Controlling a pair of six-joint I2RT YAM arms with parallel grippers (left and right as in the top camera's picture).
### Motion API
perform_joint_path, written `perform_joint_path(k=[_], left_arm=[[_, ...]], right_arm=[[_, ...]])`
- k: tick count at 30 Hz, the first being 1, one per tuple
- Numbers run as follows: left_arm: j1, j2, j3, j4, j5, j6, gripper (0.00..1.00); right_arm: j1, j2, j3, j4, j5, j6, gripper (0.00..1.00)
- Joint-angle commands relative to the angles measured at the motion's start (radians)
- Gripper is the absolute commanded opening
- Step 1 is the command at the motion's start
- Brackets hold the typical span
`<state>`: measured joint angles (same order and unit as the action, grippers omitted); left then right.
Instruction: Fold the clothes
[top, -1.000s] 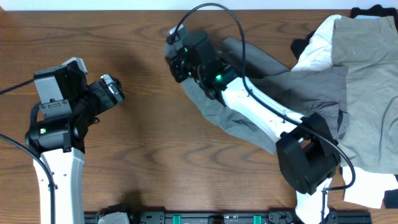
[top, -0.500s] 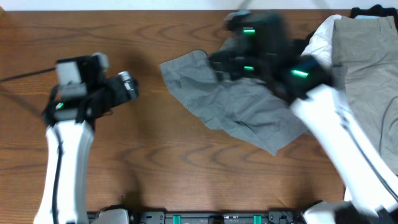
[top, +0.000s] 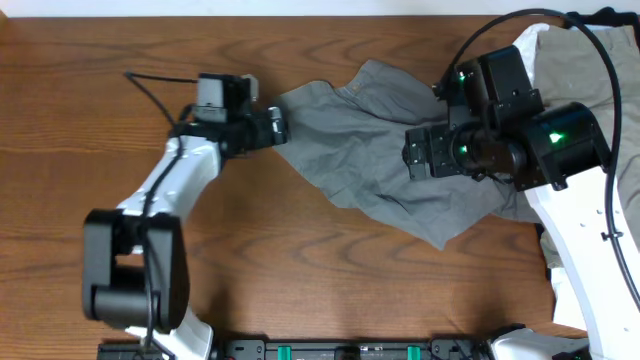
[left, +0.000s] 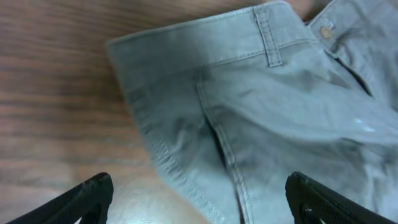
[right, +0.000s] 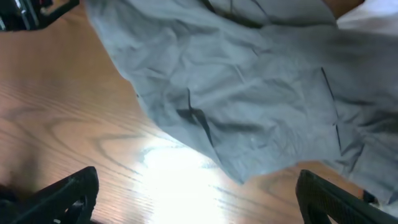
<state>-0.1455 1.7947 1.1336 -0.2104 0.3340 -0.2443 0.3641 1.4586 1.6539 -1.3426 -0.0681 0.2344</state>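
**Item:** grey trousers or shorts, one piece, unfolded. It lies rumpled on the wooden table, running from the centre of the overhead view toward 3 o'clock. The waistband is at the garment's 9 to 11 o'clock side, and a belt loop and a button show in the left wrist view. A creased flap trails off toward 5 o'clock. No fold has been made yet.

**Left gripper**: at the garment's 9 o'clock edge, by the waistband corner. The jaws are spread wide and hold nothing. The pictures do not show whether they touch the cloth.

**Right gripper**: over the garment's 3 o'clock part. The jaws are spread wide and empty, with cloth lying under them.

**Adjacent:** a pile of clothes at the table's 2 to 3 o'clock. The grey piece's 3 o'clock side appears to run up against it or under it.

**Hazards, as judged:**
- A pull from 9 o'clock could drag pile items along if the cloth overlaps them.
- The wrinkles could let a pinch take only one layer, and the fold would then come out skewed.
- If the left jaws close just short of the hem, they would meet wood and miss the cloth.
- Uneven lifting by the two arms could twist the waistband.
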Motion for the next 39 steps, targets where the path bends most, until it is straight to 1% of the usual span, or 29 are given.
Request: perform_joint_path(k=[1,2,5,7,9,11,14,18,22,27,28,31,34,35,37,39], left_arm=[[-0.035,0.027,0.0,0.039,-0.179,-0.05,0.9],[-0.047,0.038,0.0,0.055,-0.237,-0.069,0.91],[-0.069,0.069,0.0,0.085,-0.337,-0.102,0.9],[-0.075,0.092,0.0,0.097,-0.4,-0.136,0.9],[-0.076,0.111,0.0,0.106,-0.426,-0.156,0.91],[-0.076,0.132,0.0,0.126,-0.428,-0.164,0.91],[-0.076,0.163,0.0,0.151,-0.414,-0.214,0.91],[-0.076,0.194,0.0,0.195,-0.36,-0.227,0.91],[-0.077,0.212,0.0,0.229,-0.344,-0.259,0.9],[-0.077,0.249,0.0,0.279,-0.315,-0.274,0.84],[-0.077,0.259,0.0,0.285,-0.315,-0.285,0.81],[-0.078,0.288,0.0,0.29,-0.314,-0.337,0.66],[-0.087,0.311,0.0,0.291,-0.3,-0.362,0.48],[-0.09,0.315,0.0,0.292,-0.3,-0.364,0.41],[-0.098,0.317,0.0,0.298,-0.3,-0.364,0.24],[-0.098,0.317,0.002,0.303,-0.3,-0.367,0.06]], right_arm=[[-0.004,0.0,-0.052,-0.003,0.019,0.044,0.99],[-0.003,0.0,-0.079,0.002,0.019,0.056,0.98],[-0.003,0.0,-0.147,0.019,0.019,0.076,0.95],[-0.003,0.0,-0.207,0.047,0.019,0.098,0.94],[-0.003,0.0,-0.25,0.073,0.019,0.116,0.94],[-0.003,0.0,-0.288,0.096,0.019,0.127,0.94],[-0.003,0.0,-0.332,0.129,0.019,0.129,0.93],[-0.003,0.0,-0.349,0.145,0.02,0.13,0.89],[-0.003,0.0,-0.35,0.151,0.043,0.133,0.89],[-0.003,0.0,-0.35,0.158,0.057,0.136,0.88],[-0.003,0.0,-0.35,0.158,0.058,0.136,0.87],[-0.003,0.0,-0.35,0.158,0.061,0.137,0.83],[-0.003,0.0,-0.35,0.159,0.065,0.148,0.83],[-0.003,0.0,-0.35,0.161,0.065,0.147,0.82],[-0.003,0.0,-0.35,0.162,0.065,0.147,0.82],[-0.003,0.0,-0.35,0.162,0.064,0.147,0.82]])
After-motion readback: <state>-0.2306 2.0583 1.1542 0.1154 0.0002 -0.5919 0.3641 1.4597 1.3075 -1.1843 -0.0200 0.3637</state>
